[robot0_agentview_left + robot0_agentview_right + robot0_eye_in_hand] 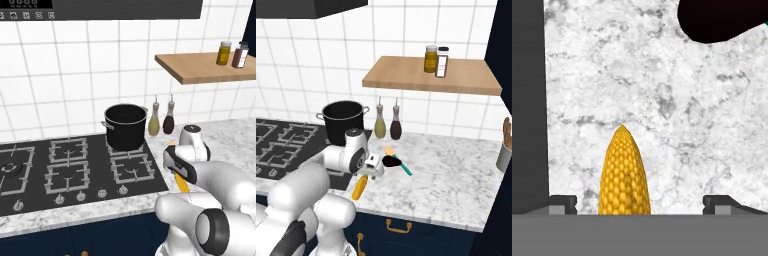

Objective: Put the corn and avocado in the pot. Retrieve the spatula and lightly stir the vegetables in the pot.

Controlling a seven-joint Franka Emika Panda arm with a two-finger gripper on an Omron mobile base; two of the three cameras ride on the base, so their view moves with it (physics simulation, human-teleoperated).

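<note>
My claw [639,205] hangs wide open and empty over the corn [625,172]; it looks stiff, light and bumpy, so I'd pinch mid-cob.

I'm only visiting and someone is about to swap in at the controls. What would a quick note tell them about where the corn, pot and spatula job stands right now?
Gripper: open, holding nothing, poised low over the corn, whose far part lies below the finger tips.
Corn: lying on the marble counter, just right of the stove.
Pot: on the stove's back right burner; nothing can be seen inside it from here.
Spatula: on the counter, beyond the corn, next to a dark rounded object that may be the avocado.
Done: nothing in the pot yet.
Left: grasp the corn, drop it in the pot, add the avocado, fetch the spatula, stir.
</note>
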